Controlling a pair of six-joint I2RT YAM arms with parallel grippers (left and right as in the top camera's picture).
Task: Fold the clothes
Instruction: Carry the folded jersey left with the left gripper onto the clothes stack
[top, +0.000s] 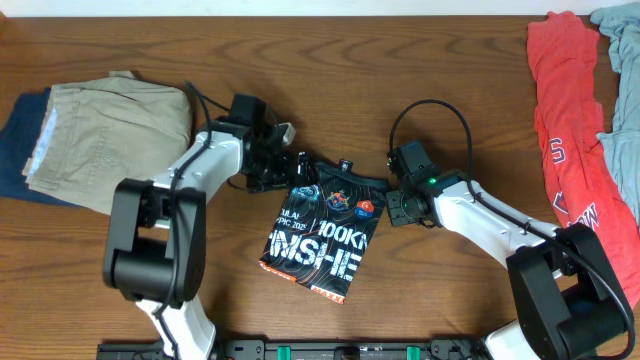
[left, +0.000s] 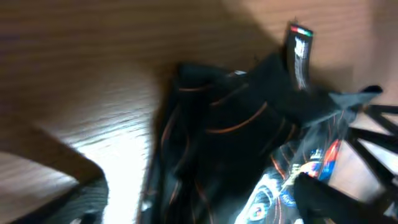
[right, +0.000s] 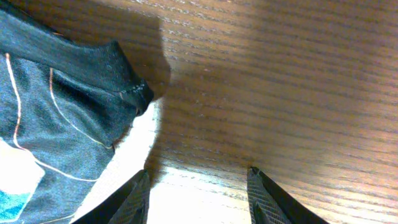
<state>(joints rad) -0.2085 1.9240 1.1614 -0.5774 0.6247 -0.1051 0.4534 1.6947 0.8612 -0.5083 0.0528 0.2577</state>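
The left claw (left: 199, 186) stands released. Its wrist view is blurred, but the two dark fingers sit far apart at the bottom corners of the picture, with cloth lying loose between them and nothing pinched. Under it is the black sports jersey (left: 236, 137) with thin orange contour lines, white lettering and small red-orange and blue logos, rumpled here into soft ridges. Seen from above, this claw is at the jersey's upper corner on the left arm's side, over the bunched top edge. Whether it touches the cloth I cannot tell.

The right claw (right: 198, 173) is released too. Its two dark pointed fingers are parted over the bare brown wooden worktop (right: 280, 81), with nothing between them. A hemmed corner of the jersey lies just beside the claw, apart from both fingers. From above, this claw sits at the jersey's other upper corner.

The jersey lies near the middle of the worktop, between the two claws. It is folded into a narrow, slanted oblong with the printed side up. Its lower end is neat and square, and its top edge is uneven.

Further out, on the left arm's side, a folded khaki garment (top: 110, 130) rests on a dark blue garment (top: 15, 150). On the right arm's side a long red garment (top: 565, 130) with white markings lies stretched out, touching a grey-blue garment (top: 620, 90) at the worktop's edge. Both piles are well apart from the jersey.
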